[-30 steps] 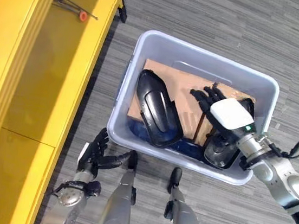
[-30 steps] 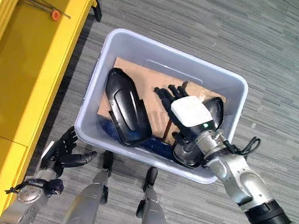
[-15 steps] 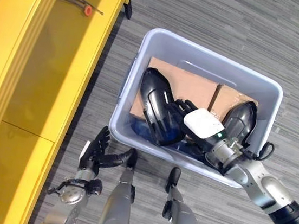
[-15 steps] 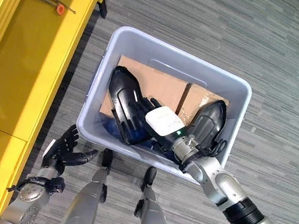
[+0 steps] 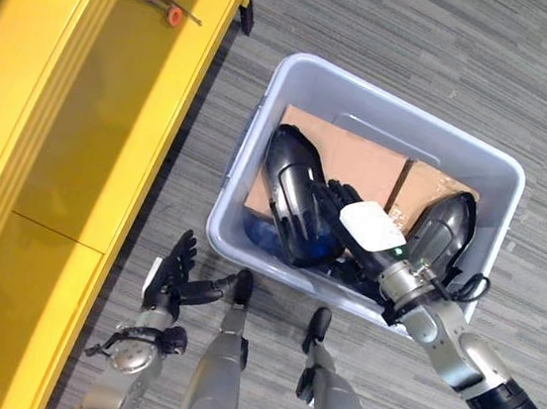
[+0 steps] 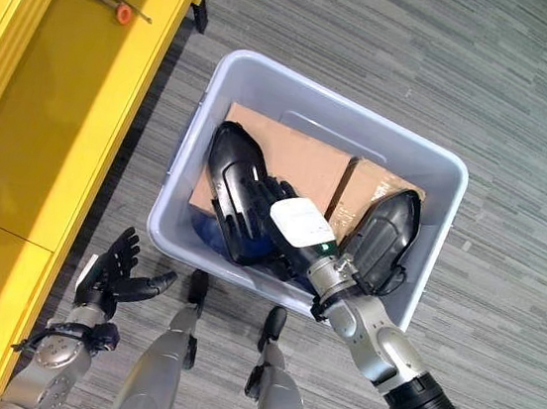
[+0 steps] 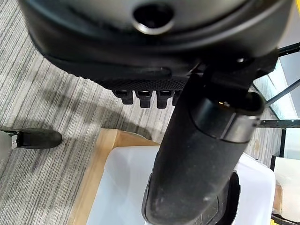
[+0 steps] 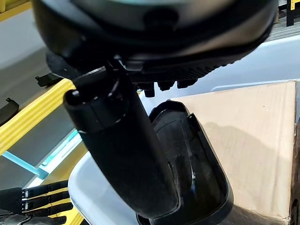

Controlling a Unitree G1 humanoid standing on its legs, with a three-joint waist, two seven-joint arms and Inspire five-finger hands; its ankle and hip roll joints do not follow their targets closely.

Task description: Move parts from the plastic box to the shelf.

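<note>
- The right arm comes in from the lower right and stretches forward and to the left, silver-grey, with a dark band near the elbow.
- The right hand lies palm down with a white cover on its back — the fingers spread and reaching forward, fairly straight rather than curled.
- In the right wrist view the thumb sticks out long and straight beside the row of fingers.
- The left arm hangs low at the lower left, nearly straight at the wrist.
- The left hand is relaxed — fingers straight and pointing ahead, thumb out to the side, holding nothing.
</note>
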